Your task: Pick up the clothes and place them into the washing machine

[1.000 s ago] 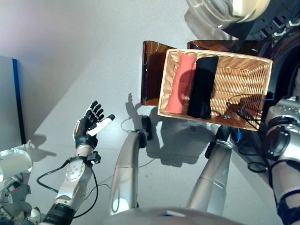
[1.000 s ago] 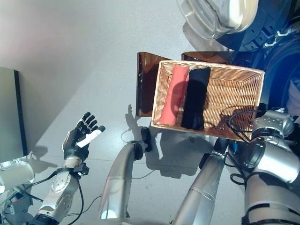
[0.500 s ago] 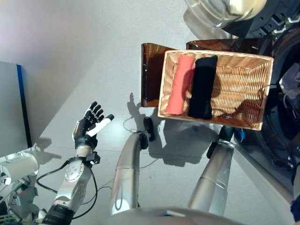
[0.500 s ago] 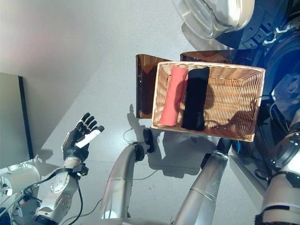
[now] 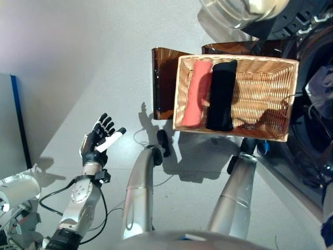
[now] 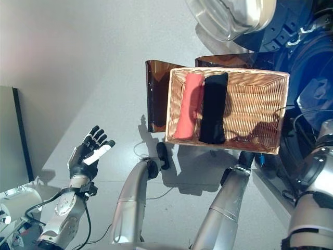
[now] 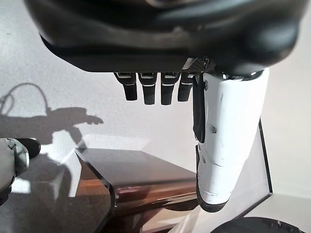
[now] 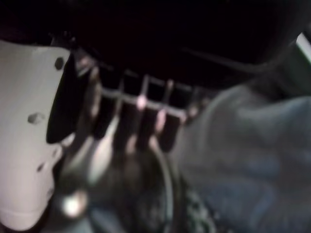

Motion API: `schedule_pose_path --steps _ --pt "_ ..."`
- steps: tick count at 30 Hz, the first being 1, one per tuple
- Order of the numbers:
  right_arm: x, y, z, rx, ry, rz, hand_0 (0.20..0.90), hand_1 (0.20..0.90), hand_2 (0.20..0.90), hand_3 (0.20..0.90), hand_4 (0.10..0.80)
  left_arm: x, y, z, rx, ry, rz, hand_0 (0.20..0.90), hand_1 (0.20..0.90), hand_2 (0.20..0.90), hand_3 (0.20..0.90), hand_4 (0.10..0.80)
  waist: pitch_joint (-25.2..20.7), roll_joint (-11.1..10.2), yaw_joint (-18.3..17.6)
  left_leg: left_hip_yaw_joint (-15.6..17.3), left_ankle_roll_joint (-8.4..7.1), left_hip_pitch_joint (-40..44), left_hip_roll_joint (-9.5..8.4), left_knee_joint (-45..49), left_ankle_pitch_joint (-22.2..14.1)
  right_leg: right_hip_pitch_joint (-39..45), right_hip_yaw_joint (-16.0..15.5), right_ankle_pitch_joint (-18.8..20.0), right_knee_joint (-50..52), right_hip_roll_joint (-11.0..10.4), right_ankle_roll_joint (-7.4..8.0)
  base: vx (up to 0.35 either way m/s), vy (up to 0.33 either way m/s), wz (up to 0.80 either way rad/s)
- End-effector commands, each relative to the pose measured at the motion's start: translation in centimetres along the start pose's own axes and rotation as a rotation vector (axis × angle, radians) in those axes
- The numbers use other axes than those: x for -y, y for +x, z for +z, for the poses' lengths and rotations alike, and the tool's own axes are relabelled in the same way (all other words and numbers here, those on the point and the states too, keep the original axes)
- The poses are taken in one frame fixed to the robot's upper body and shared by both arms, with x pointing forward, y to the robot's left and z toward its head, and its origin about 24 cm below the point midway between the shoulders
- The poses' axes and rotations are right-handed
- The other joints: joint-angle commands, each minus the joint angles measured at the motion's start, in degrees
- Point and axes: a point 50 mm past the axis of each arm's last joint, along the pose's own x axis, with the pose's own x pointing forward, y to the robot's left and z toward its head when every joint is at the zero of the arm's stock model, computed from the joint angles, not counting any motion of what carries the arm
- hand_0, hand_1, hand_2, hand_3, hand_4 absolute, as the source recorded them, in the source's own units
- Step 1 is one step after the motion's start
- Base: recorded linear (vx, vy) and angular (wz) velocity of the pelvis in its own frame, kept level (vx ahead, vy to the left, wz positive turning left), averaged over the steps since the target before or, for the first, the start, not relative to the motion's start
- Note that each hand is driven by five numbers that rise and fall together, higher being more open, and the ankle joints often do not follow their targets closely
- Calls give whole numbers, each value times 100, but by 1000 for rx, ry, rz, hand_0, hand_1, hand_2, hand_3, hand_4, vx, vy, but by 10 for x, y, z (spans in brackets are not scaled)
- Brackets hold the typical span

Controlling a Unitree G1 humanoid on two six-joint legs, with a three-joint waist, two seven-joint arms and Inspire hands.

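A wicker basket holds a rolled pink cloth and a rolled black cloth side by side at its left end. The washing machine's dark drum opening lies right of the basket, with a blue-grey cloth inside it. My right hand is in that drum, shown only in its wrist view: fingers partly bent, white-covered thumb apart, the blue-grey cloth just past them. My left hand hangs open and empty over the floor at the lower left.
The basket rests on a brown translucent stand. The machine's round glass door stands open above the basket. A grey panel with a blue edge stands at the far left. Bare grey floor lies between that panel and the basket.
My right arm has swung from over the basket's right end off to the right, into the machine's opening. The view has shifted slightly. The left hand has stayed put.
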Motion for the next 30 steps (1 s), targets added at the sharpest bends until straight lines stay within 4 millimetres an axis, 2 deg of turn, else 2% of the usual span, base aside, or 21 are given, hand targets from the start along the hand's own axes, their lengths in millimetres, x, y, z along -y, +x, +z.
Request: schedule_pose_path --steps 1,5,16,30 --pt "-6 6 21 311 -437 243 900 900 900 900 800 -27 -9 30 171 51 69 900 900 900 900 800 -230 50 9 -267 -525 336 173 -756 246 -70 86 4 138 186 -411 0 0 0" --pt "-2 8 11 375 -704 283 900 900 900 900 800 -25 -9 31 182 84 38 900 900 900 900 800 -189 51 66 -248 -531 350 184 -765 260 -57 62 22 116 179 -414 -5 -9 0" --pt "3 0 -16 406 -986 386 900 900 900 900 800 -24 -6 34 206 94 30 900 900 900 900 800 -109 109 139 -192 -506 284 174 -729 301 -207 135 71 180 183 -428 0 0 0" --pt "8 -1 -27 401 -1134 428 900 900 900 900 800 -26 -7 40 230 109 26 900 900 900 900 800 -153 254 266 -94 -517 59 48 -434 265 -562 401 -41 587 103 -480 -4 2 2"
